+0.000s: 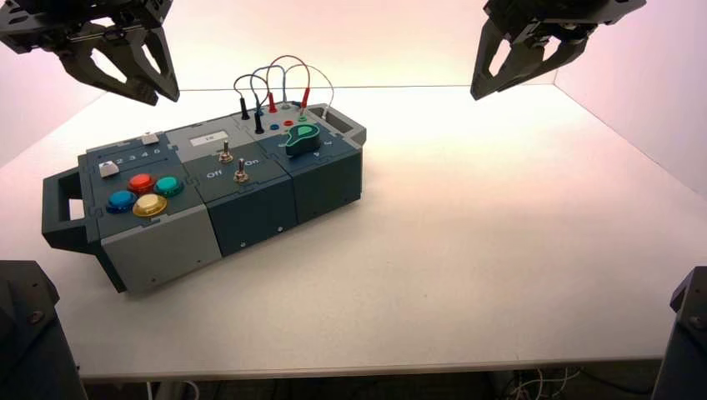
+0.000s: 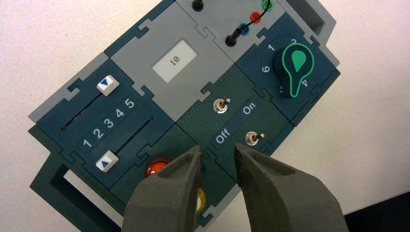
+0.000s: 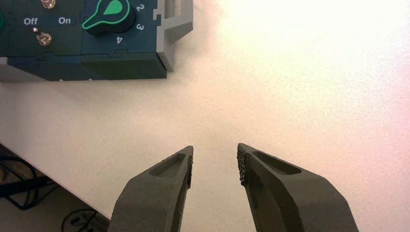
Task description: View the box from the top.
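The box (image 1: 250,218) lies slanted on the white table, left of the middle, with round coloured buttons, two toggle switches (image 1: 240,172), a green knob (image 1: 302,138) and looped wires. My left gripper (image 1: 154,79) hangs high above the box's left rear, open and empty. In the left wrist view it (image 2: 217,151) looks straight down on the box's top (image 2: 145,63): two sliders, a display reading 10, Off and On lettering, the knob (image 2: 296,65) pointing at 5. My right gripper (image 1: 492,79) hangs high at the right, open and empty. In the right wrist view it (image 3: 215,151) is over bare table.
The white table (image 1: 500,250) has its front edge near the bottom of the high view. The right wrist view shows the box's knob end (image 3: 121,63) with its grey handle (image 3: 176,29), and cables (image 3: 29,186) below the table's edge.
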Tool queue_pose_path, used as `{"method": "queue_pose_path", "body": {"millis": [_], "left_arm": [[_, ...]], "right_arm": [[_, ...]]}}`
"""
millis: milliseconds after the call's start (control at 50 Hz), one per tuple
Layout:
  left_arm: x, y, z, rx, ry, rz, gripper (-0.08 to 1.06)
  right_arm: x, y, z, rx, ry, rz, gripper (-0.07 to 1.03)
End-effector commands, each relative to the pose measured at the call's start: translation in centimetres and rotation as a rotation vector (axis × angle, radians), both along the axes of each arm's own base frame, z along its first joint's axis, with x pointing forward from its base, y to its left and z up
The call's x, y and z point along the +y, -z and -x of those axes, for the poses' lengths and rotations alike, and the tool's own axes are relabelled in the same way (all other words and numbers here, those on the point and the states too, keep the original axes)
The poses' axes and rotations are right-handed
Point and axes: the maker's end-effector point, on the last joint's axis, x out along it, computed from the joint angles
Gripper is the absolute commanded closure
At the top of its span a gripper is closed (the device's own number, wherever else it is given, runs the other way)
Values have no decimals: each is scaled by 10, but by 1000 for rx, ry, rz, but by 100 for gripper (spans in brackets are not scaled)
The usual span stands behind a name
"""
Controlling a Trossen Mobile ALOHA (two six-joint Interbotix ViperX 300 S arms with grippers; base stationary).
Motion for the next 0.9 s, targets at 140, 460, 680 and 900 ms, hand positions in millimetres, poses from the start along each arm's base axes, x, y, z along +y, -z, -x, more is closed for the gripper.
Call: {"method": "queue_pose_path", "body": {"millis": [140,460,680,900], "left_arm": [[-1,-4,-2,-17,-4,8,60],[-3,-11,-4,-5,6,10,60],[-11,-60,-5,74,78,2,60],[-11,-99,0,173,142,-36,60]], "right_arm": [[4,-11,-7,-21,4,-15,47],[3,-14,-5,1,-6,4,47],[13,-36,-5,50,-78,72,47],[53,-72,-21,72,-201,150,47]]}}
